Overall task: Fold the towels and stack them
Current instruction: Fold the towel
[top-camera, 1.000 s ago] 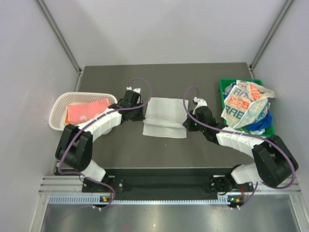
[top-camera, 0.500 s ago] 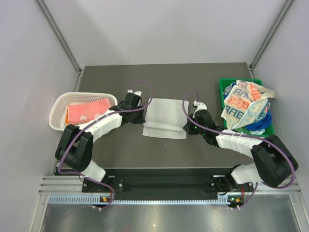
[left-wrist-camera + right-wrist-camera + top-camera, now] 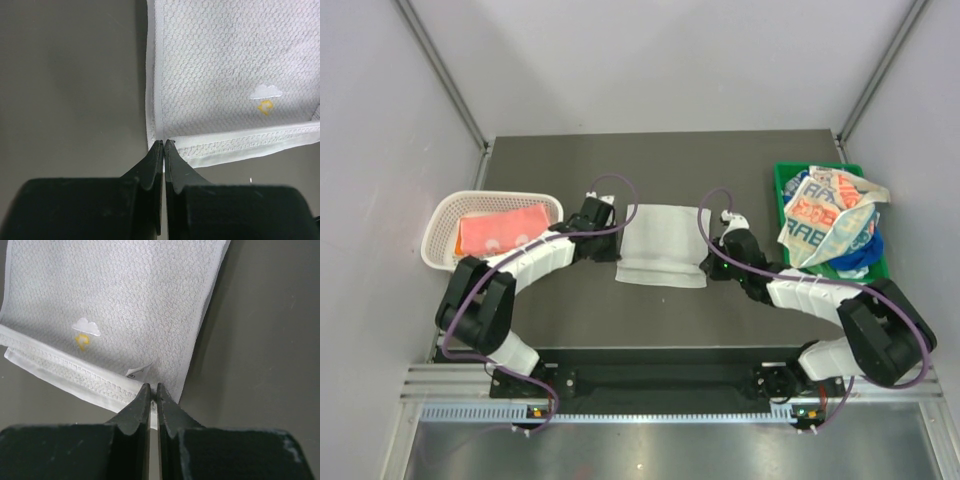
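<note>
A white towel (image 3: 665, 240) lies folded in the middle of the table, its upper hem just short of the lower layer's near edge. My left gripper (image 3: 611, 255) is shut on the near left corner of the upper layer (image 3: 225, 75), fingertips (image 3: 158, 150) meeting at the hem. My right gripper (image 3: 706, 265) is shut on the near right corner (image 3: 125, 300), with cloth showing between its jaws. A folded pink towel with white motifs (image 3: 498, 230) lies in the white basket. A crumpled lettered towel (image 3: 828, 222) and a blue one (image 3: 860, 256) fill the green bin.
The white mesh basket (image 3: 438, 225) stands at the table's left edge, close to my left arm. At the right edge, beside my right arm, is the green bin (image 3: 785, 176). Grey walls enclose the table on three sides.
Both grippers have slid a little toward the near edge with the towel's upper layer, and the near hem has shifted slightly. The jaws stayed shut.
</note>
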Robot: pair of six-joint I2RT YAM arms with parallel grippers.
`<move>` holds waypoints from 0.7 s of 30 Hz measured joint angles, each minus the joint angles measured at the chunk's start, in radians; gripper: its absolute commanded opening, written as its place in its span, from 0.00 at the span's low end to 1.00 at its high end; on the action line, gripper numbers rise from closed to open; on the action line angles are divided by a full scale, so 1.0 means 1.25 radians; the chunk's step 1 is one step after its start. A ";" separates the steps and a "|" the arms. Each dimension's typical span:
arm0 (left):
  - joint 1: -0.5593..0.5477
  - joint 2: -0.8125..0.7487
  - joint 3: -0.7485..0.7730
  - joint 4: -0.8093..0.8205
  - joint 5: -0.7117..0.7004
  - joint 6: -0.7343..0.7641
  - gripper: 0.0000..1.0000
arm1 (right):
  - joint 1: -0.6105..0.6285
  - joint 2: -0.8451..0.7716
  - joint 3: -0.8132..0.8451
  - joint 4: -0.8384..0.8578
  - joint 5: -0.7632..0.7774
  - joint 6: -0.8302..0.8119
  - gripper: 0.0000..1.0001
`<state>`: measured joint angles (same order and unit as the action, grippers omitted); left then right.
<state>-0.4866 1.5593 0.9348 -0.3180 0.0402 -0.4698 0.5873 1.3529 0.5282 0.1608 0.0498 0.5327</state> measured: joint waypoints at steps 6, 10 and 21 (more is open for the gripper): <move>-0.006 0.002 -0.006 -0.001 0.003 -0.003 0.24 | 0.001 0.000 -0.006 0.002 0.000 0.003 0.23; -0.006 0.002 -0.006 -0.002 0.002 -0.003 0.24 | 0.002 -0.010 -0.011 -0.003 -0.001 0.002 0.30; -0.007 -0.036 0.000 -0.045 -0.003 -0.003 0.24 | 0.005 -0.099 -0.011 -0.033 0.002 0.002 0.33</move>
<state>-0.4953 1.5139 0.9348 -0.3740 0.0364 -0.4736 0.5938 1.2289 0.5148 0.1196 0.0528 0.5354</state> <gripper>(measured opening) 0.244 0.329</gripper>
